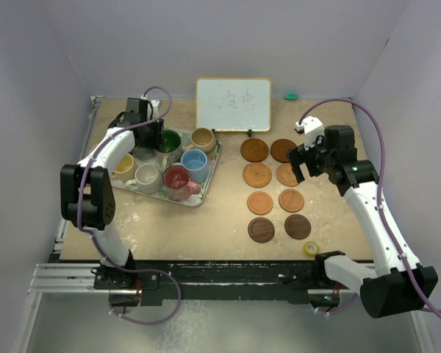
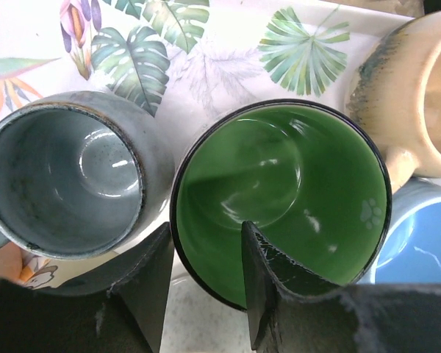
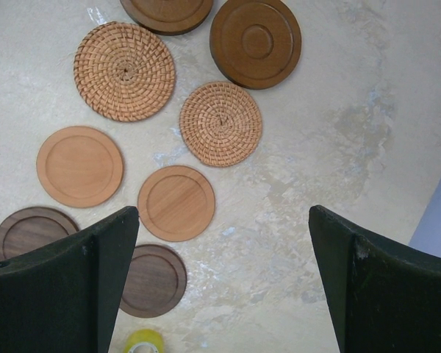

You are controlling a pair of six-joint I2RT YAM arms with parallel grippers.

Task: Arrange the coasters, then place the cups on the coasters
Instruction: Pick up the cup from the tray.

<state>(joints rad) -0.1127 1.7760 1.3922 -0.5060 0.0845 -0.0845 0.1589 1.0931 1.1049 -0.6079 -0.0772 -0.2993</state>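
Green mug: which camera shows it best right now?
Left wrist: the green mug sits mid-frame, rim and inside clear, with the left end effector straddling its near rim. The top view shows it small on the tray, partly hidden by the left arm. The right wrist shows coasters, no mug.

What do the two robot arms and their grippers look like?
Both the left arm and the right arm have white links with black joints, and a purple cable loops along each. The left gripper and the right gripper have black wedge-shaped fingers; the left ones look frayed at the edges.
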